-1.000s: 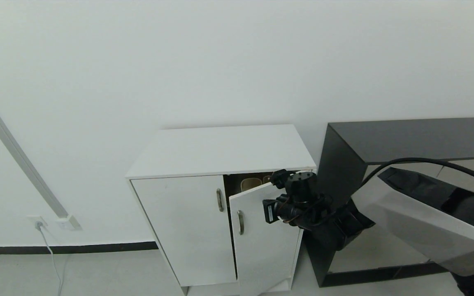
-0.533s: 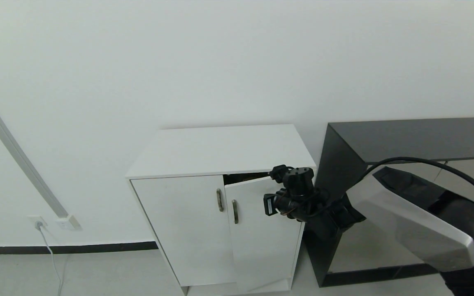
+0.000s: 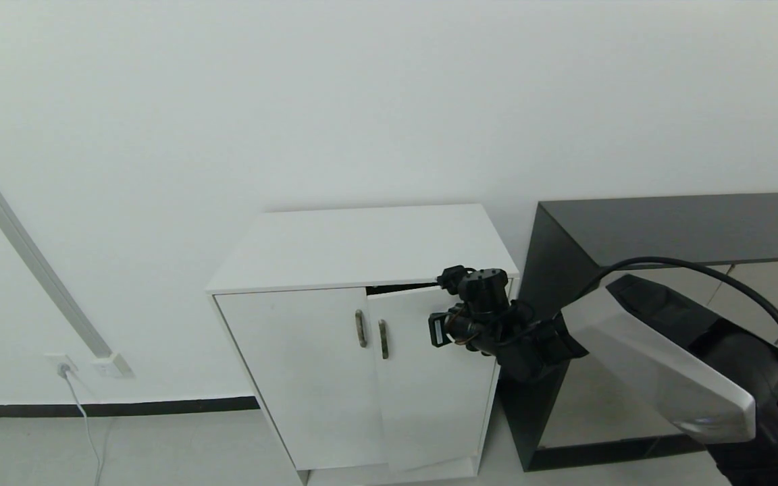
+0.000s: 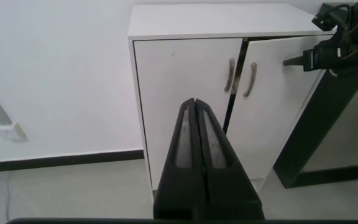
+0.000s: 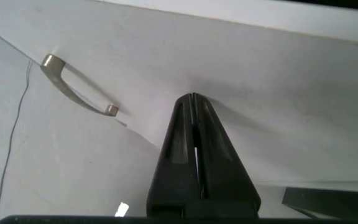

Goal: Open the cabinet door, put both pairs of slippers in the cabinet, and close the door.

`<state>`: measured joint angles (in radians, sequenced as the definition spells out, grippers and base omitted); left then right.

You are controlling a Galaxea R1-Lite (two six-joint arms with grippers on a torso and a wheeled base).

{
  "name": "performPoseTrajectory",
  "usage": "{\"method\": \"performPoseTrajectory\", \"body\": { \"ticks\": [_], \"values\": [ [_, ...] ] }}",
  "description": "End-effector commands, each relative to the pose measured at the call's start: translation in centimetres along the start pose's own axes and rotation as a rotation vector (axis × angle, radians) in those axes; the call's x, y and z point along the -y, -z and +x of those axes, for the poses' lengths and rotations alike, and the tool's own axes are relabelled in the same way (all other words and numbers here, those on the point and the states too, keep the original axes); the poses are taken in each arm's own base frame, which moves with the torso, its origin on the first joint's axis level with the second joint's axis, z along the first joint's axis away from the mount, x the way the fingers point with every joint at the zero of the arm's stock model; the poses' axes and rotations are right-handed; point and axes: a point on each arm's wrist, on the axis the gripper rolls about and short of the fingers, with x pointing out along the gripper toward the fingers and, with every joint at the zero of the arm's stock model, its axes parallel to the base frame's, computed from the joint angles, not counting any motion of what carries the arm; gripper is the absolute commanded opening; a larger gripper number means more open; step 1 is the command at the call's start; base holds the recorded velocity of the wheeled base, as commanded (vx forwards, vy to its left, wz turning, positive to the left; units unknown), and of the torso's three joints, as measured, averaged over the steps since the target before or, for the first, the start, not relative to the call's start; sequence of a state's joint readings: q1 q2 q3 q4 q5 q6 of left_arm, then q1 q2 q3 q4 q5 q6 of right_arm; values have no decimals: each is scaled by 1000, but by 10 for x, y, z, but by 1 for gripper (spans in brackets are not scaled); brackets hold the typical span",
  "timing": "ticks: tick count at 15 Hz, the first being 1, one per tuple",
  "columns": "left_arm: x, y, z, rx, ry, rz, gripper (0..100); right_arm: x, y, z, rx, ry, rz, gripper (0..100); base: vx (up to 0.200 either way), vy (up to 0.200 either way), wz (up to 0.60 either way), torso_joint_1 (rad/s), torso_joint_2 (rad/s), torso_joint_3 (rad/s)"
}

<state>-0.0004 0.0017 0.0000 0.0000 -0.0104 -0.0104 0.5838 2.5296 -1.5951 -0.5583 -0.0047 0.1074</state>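
Observation:
The white cabinet (image 3: 362,246) stands against the wall with two doors. Its left door (image 3: 301,378) is shut. The right door (image 3: 429,398) is almost shut, with a thin dark gap along its top edge. Two metal handles (image 3: 383,339) sit side by side at the middle. My right gripper (image 3: 433,330) is shut, its tips pressed on the right door's front panel (image 5: 278,81), away from the handle (image 5: 79,93). My left gripper (image 4: 194,104) is shut on nothing and hangs well in front of the cabinet (image 4: 185,81), above the floor.
A black cabinet (image 3: 672,229) stands close against the white one's right side. A wall socket with a hanging cable (image 3: 63,368) and a slanted conduit (image 3: 24,253) are at the left. Open grey floor (image 3: 125,449) lies in front.
My right gripper has pushed the right door inward from clearly ajar to nearly shut. The slippers seen through the gap a second ago are now hidden.

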Motion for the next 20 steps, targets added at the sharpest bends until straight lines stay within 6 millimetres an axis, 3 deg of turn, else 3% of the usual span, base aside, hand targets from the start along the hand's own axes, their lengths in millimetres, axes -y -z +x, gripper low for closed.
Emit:
{"method": "performPoseTrajectory", "body": {
  "ticks": [1, 20],
  "values": [
    [0, 0, 0, 0, 0, -2, 0, 0, -1, 3, 5, 0, -1, 0, 0, 0, 0, 0, 0, 0],
    [0, 0, 0, 0, 0, -2, 0, 3, -14, 14, -6, 10, 2, 0, 0, 0, 0, 0, 0, 0]
  ]
}}
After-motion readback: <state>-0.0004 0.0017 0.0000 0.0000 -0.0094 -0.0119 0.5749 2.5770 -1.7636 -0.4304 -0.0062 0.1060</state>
